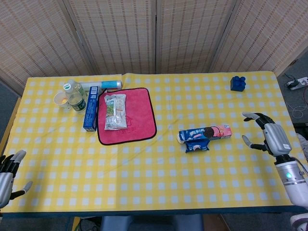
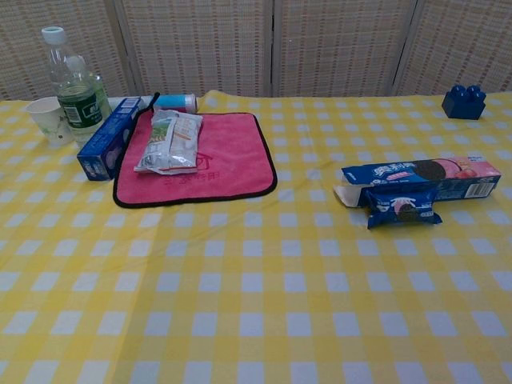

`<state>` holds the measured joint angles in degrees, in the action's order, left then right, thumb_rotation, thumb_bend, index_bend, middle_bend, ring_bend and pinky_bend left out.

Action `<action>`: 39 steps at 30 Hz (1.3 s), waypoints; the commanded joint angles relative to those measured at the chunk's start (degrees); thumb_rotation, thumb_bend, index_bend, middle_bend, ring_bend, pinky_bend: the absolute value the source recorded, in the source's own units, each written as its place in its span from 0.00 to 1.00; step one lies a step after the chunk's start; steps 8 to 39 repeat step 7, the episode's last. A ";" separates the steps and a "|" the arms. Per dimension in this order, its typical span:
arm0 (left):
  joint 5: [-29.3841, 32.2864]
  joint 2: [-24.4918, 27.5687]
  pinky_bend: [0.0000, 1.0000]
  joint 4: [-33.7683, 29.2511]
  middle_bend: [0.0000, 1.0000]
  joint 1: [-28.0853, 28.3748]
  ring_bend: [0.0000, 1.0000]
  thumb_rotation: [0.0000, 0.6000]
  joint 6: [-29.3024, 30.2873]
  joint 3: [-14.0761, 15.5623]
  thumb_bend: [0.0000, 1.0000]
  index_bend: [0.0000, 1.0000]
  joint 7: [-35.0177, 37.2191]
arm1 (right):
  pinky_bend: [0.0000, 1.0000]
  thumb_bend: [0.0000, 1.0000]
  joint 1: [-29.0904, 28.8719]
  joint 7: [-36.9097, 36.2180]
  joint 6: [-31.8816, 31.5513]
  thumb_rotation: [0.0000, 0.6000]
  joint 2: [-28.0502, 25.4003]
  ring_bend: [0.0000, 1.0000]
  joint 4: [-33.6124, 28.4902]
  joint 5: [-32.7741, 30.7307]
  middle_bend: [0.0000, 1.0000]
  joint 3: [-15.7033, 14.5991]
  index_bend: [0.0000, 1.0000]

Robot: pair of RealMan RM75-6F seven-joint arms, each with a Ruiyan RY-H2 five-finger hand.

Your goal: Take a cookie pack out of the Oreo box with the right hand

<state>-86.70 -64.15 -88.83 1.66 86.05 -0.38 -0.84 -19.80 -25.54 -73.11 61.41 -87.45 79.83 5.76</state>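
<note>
Cookie pack (image 2: pixel 402 206) lies flat, touching the opened Oreo box (image 2: pixel 422 178).

Yellow-and-white checked tabletop (image 1: pixel 144 168); blue Oreo box (image 1: pixel 204 133); pink black-edged cloth (image 1: pixel 139 120) far left; blue block (image 1: pixel 237 83) far right.
</note>
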 commanded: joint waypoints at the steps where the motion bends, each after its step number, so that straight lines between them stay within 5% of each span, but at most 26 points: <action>1: -0.04 -0.10 0.00 -0.13 0.09 0.12 0.09 1.00 0.08 -0.15 0.26 0.05 -0.23 | 0.19 0.30 3.57 4.43 -3.94 1.00 -1.25 0.19 -1.76 0.82 0.35 -1.64 0.22; 7: 0.29 -1.03 0.00 -0.15 0.09 -0.14 0.09 1.00 1.47 -0.88 0.26 0.06 -1.60 | 0.19 0.30 7.56 9.71 -9.41 1.00 -1.27 0.19 -2.73 3.29 0.35 -3.23 0.24; 39: 0.29 -1.03 0.00 -0.15 0.09 -0.14 0.09 1.00 1.47 -0.88 0.26 0.06 -1.60 | 0.19 0.30 7.56 9.71 -9.41 1.00 -1.27 0.19 -2.73 3.29 0.35 -3.23 0.24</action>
